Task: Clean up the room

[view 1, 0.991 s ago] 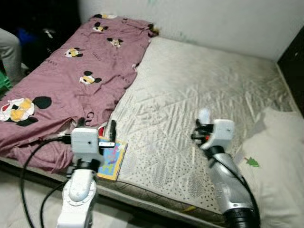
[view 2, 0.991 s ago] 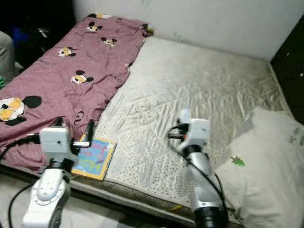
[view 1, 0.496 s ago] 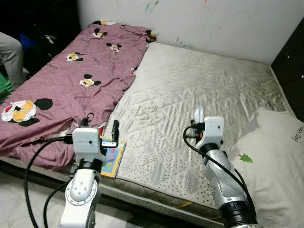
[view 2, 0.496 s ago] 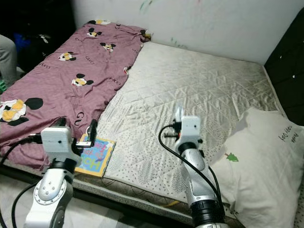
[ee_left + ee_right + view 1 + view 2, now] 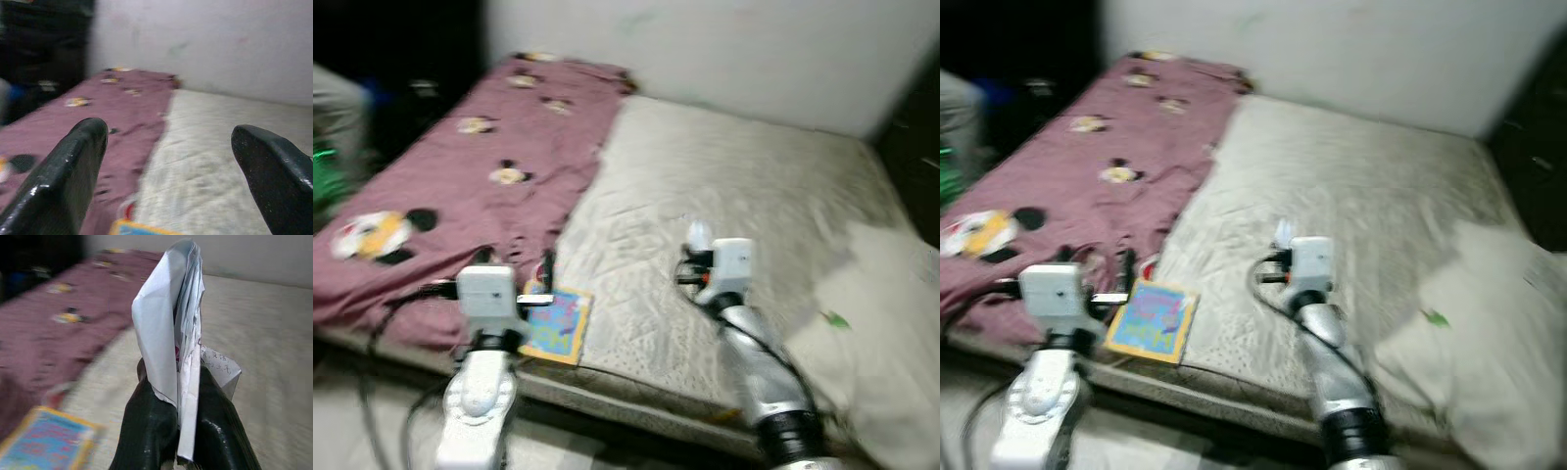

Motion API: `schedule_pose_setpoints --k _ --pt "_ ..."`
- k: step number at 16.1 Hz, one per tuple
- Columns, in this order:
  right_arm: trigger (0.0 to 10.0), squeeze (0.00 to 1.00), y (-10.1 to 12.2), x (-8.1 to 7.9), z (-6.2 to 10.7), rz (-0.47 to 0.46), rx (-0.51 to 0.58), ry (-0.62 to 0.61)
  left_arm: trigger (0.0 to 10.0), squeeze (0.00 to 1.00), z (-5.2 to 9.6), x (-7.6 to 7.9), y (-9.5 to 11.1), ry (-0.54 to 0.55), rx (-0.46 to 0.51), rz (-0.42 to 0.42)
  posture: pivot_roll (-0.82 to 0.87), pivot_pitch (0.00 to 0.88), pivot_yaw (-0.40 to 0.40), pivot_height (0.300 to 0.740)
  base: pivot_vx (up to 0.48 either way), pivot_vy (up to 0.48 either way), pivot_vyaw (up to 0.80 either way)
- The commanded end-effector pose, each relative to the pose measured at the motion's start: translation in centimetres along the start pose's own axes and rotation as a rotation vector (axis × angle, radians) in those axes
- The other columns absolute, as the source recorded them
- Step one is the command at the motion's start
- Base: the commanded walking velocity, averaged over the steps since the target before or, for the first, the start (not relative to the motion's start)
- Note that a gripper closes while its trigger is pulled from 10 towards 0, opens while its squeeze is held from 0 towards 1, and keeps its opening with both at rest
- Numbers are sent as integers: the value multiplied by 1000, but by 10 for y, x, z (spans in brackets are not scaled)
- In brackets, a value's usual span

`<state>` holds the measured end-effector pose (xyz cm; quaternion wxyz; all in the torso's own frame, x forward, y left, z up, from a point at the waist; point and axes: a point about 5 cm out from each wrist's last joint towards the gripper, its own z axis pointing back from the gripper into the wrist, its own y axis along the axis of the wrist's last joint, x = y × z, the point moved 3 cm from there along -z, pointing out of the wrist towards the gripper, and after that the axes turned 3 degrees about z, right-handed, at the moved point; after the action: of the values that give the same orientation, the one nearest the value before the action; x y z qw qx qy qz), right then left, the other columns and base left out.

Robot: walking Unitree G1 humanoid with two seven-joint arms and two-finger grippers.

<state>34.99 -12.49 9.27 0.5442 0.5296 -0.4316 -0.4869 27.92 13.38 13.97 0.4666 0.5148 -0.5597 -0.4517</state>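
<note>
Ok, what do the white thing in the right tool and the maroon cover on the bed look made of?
The white thing in the right tool looks like thin folded paper: sharp creases, handwriting on one flap. The maroon cover looks like soft matte printed fabric, wrinkled and draped.

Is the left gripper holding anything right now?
No, the left gripper has its two black fingers spread wide with just the bed visible between them.

Both eye views motion-blurred; cartoon prints on the maroon bedsheet [image 5: 460, 186] unreadable; white pillow [image 5: 1489, 333] cut off at the edge.
</note>
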Motion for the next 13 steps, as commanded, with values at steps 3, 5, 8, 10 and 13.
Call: schedule_pose_setpoints --k 3,5,8,10,13 --pt "10000 0 -2 1 -1 48 -18 -5 10000 0 2 1 -1 -15 2 0 10 74 -94 740 0 0 0" --pt "10000 0 -6 0 -1 39 -42 -12 10000 0 3 3 1 -37 12 9 11 78 -92 740 0 0 0" --pt "10000 0 -5 -13 2 37 -24 46 10000 0 3 1 4 -42 21 19 11 82 -91 740 456 0 0" --pt "10000 0 -8 -15 2 26 -44 60 10000 0 3 3 3 -52 21 24 10 84 -89 740 480 0 0" --pt "10000 0 -8 -15 3 38 -37 67 10000 0 4 5 3 -61 20 28 9 87 -87 740 480 0 0"
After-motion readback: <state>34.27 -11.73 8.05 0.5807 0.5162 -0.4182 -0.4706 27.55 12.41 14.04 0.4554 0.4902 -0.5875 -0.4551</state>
